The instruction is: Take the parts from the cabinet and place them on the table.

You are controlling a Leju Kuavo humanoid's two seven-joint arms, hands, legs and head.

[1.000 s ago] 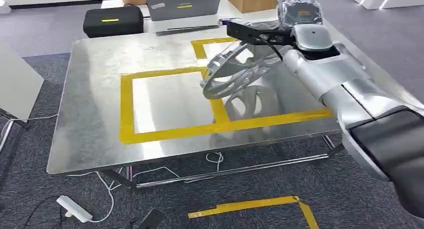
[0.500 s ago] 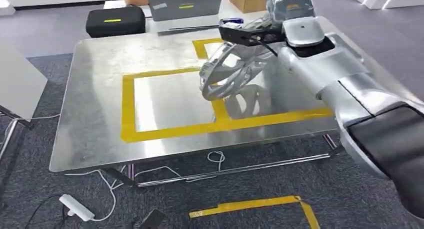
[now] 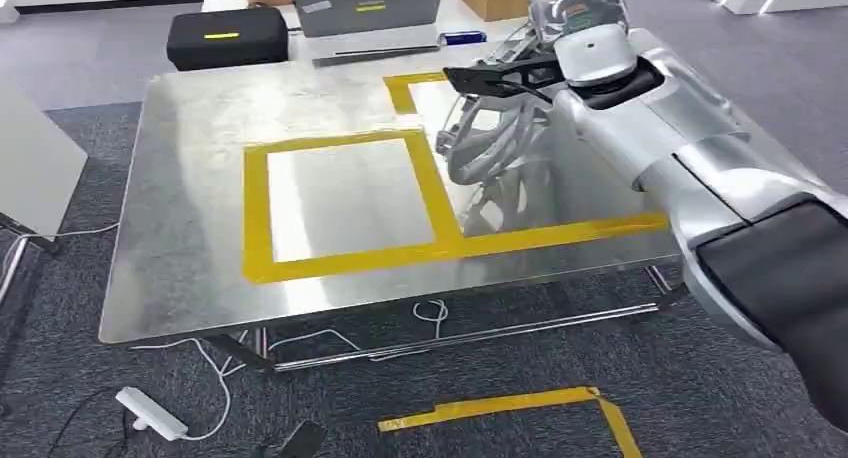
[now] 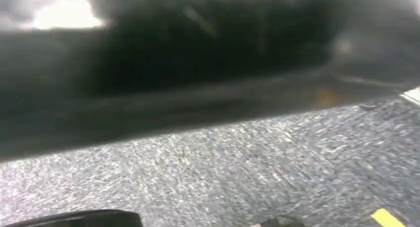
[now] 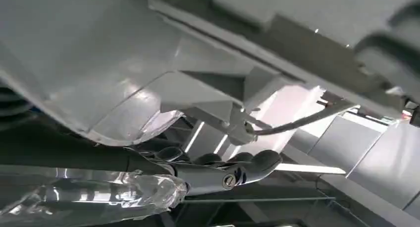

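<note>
A: What is the place?
B: A shiny metal desk [image 3: 190,228] with yellow tape [image 3: 255,213], on grey carpet [image 3: 520,368].
A: And the part?
B: The right hand [image 3: 575,13] holds the silver spoked part [image 3: 485,138] over the desk's far right side, standing on edge.

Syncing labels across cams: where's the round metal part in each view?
Head view: the round metal part hangs from the right hand, above the table and the right-hand square of yellow tape.
Right wrist view: its shiny, plastic-wrapped edge lies under the dark fingers.
Left wrist view: not in it; blurred carpet.
Shared landmark: the right hand itself.
</note>
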